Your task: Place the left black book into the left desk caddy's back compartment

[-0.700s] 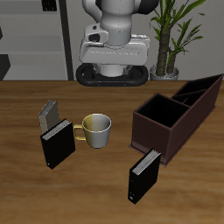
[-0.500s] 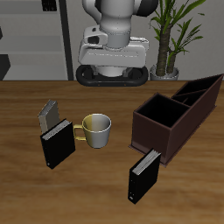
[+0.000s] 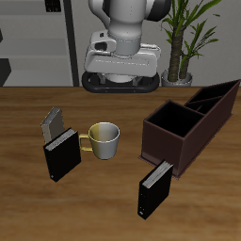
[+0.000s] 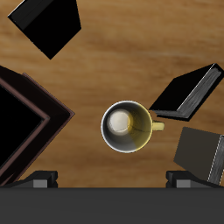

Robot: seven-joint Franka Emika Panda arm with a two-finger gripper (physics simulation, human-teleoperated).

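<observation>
The left black book [image 3: 155, 189] stands upright near the table's front edge, white page edges showing; it also shows in the wrist view [image 4: 48, 24]. The left desk caddy [image 3: 162, 139] is a maroon open box just behind it, and its back compartment [image 3: 213, 100] is the large deep section nearest the book. One corner of the caddy [image 4: 35, 112] shows in the wrist view. My gripper [image 4: 112, 180] hangs high above the mug, open, with nothing between its fingers, well away from the book.
A cream mug [image 3: 104, 138] [image 4: 126, 128] stands mid-table. Beside it are a second black book [image 3: 61, 155] [image 4: 185, 91] and a small grey book [image 3: 53, 122] [image 4: 205, 152]. A potted plant [image 3: 184, 47] stands behind the caddy.
The arm's hand has shifted slightly in the exterior view. The books, mug and caddy have not moved.
</observation>
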